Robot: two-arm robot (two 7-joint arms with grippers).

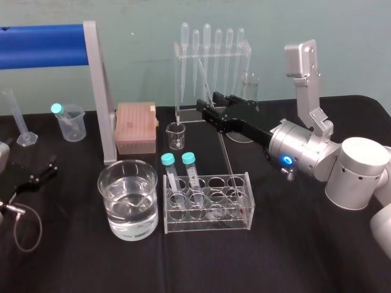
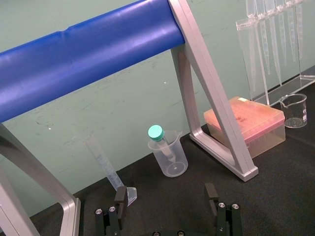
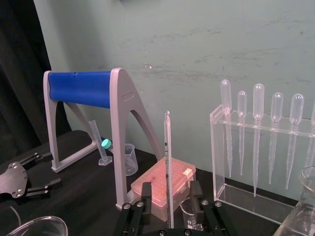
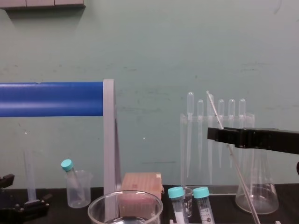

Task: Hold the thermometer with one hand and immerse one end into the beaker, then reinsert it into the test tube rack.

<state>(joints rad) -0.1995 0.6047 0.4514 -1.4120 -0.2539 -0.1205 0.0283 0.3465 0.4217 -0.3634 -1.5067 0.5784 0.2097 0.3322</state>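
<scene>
Right gripper (image 1: pixel 208 101) is raised above the surface, behind the test tube rack (image 1: pixel 208 210) and in front of the pipette stand (image 1: pixel 211 73). Its jaws are spread and straddle the thermometer (image 1: pixel 221 143). In the right wrist view the rod (image 3: pixel 168 157) stands midway between the two black fingers (image 3: pixel 145 196) with a gap on each side, so no pinch and no contact visible. It holds nothing.

The thermometer is tilted: its top leans back toward the pipettes and its lower end sits in a right-hand hole of the rack. In the chest view it runs as a slanted line (image 4: pixel 216 112), crossing behind the gripper (image 4: pixel 215 134), with the conical flask (image 4: pixel 257 186) behind.

The beaker (image 1: pixel 128 198), part full of clear liquid, stands on the black surface (image 1: pixel 293 256) just beside the rack's left end. It is apart from the thermometer. Two teal-capped tubes (image 1: pixel 189 157) stand at the rack's left end.

Left gripper (image 1: pixel 43 174) rests low at the left edge of the surface, well apart from the beaker. Its fingers (image 2: pixel 120 196) are wide apart and hold nothing.

Also on the surface:
- a small glass beaker (image 1: pixel 176 135) below the pipette stand
- a pink tip box (image 1: pixel 135 127)
- a blue roll on a grey frame (image 1: pixel 43 46)
- a plastic beaker (image 1: pixel 70 122) with a capped tube leaning in it
- a graduated cylinder (image 1: pixel 18 119) at far left
</scene>
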